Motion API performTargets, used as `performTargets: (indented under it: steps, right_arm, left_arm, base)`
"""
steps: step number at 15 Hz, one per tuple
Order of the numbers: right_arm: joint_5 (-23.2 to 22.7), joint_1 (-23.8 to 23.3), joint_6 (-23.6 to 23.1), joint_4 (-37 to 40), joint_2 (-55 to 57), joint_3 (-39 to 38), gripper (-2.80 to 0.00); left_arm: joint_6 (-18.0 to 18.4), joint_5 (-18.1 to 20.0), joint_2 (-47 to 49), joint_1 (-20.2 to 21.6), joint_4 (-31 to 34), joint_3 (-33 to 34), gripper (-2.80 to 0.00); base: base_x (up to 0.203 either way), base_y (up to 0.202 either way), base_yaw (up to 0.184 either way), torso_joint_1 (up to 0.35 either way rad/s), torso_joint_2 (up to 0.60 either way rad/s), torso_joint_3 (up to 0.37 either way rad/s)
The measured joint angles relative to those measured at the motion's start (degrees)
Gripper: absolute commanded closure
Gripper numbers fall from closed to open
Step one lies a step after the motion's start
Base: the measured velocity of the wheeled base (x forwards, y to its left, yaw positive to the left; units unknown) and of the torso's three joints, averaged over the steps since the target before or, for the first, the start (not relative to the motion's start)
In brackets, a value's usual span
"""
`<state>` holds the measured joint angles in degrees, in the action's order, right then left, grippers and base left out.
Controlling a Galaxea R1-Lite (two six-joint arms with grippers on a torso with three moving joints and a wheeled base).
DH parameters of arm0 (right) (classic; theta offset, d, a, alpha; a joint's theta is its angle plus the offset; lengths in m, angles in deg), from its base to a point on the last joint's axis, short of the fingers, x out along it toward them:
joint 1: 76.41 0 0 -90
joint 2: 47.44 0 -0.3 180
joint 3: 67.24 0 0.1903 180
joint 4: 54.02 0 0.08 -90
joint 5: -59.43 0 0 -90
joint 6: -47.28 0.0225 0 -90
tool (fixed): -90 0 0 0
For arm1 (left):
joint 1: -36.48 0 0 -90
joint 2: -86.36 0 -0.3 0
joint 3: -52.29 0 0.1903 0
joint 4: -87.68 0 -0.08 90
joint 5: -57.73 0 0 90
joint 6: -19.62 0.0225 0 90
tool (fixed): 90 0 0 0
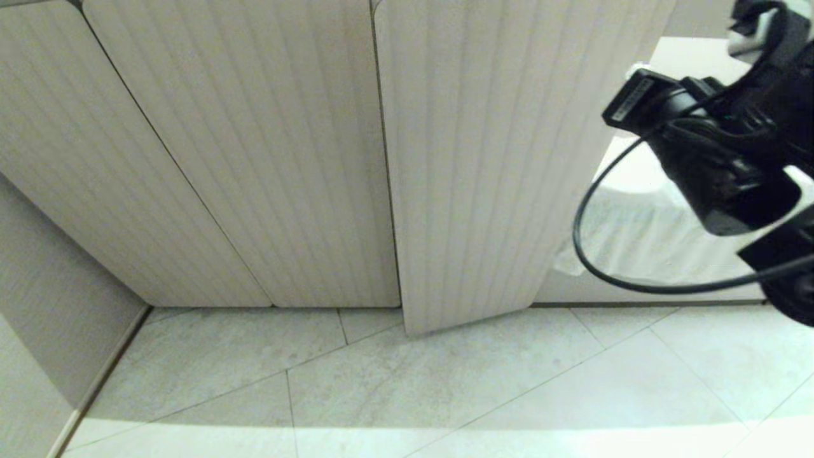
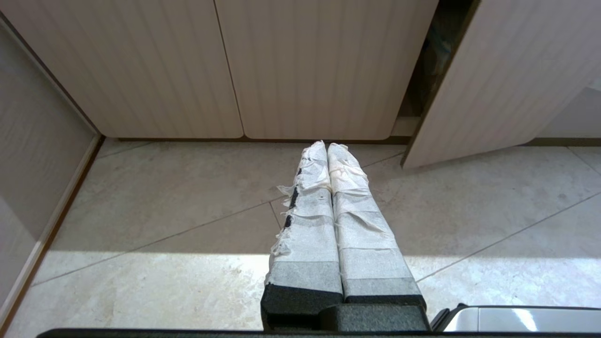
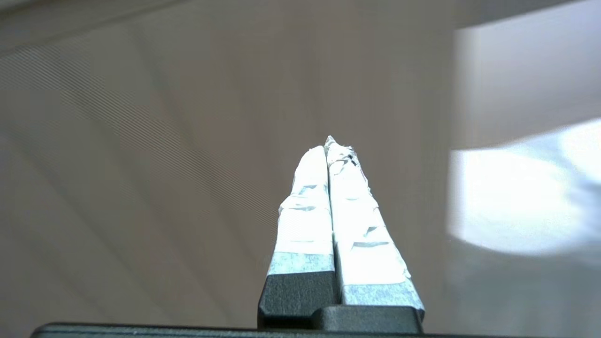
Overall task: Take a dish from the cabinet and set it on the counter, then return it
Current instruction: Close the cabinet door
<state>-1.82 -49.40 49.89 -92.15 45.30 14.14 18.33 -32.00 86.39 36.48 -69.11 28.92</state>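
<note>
Tape-wrapped right gripper (image 3: 328, 148) clenched, empty, before fluted beige cabinet (image 3: 188, 117); left gripper (image 2: 327, 146) clenched, empty, over tiled floor (image 2: 164, 225).

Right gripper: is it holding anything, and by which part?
Nothing is held. The right gripper is shut empty before the cabinet door.

Three cabinet doors (image 1: 254, 159), two claws (image 2: 327, 146)

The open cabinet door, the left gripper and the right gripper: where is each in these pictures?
open cabinet door (image 1: 470, 178): head view, middle of its fluted face.
left gripper (image 2: 327, 146): left wrist view, between its taped fingertips.
right gripper (image 3: 330, 143): right wrist view, between its taped fingertips.
</note>
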Motion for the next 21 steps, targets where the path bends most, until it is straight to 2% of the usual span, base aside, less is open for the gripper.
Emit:
performTargets:
  steps: [3,5,10,12,17,21]
  right_arm:
    - [-1.62,-3.22,0.17,5.3,-14.13,-13.51,0.0]
    - [-2.24,-4.51,0.33,11.84,-24.21,-19.97,0.0]
    - [-2.71,-5.11,1.93,37.43,-45.45,-25.68,0.0]
    - [-2.85,-4.54,3.39,44.5,-50.55,-27.38,0.0]
    - [-9.06,-5.5,3.72,43.61,-58.98,-38.25,0.0]
    - [-15.35,-9.67,2.52,40.31,-63.92,-49.16,0.0]
  left_arm:
    - [0.0,0.0,0.0,0.0,0.0,0.0,0.0]
    - [0.0,0.01,0.0,0.0,0.0,0.0,0.0]
    - [0.02,0.0,0.0,0.0,0.0,0.0,0.0]
    - [0.0,0.0,0.0,0.0,0.0,0.0,0.0]
    - [0.02,-0.02,0.0,0.0,0.0,0.0,0.0]
    - [-0.02,-0.02,0.0,0.0,0.0,0.0,0.0]
  base:
    - [0.0,0.0,0.0,0.0,0.0,0.0]
    - [0.0,0.0,0.0,0.0,0.0,0.0]
    - [0.0,0.0,0.0,0.0,0.0,0.0]
    - [0.0,0.0,0.0,0.0,0.0,0.0]
    - [0.0,0.0,0.0,0.0,0.0,0.0]
    - [0.0,0.0,0.0,0.0,0.0,0.0]
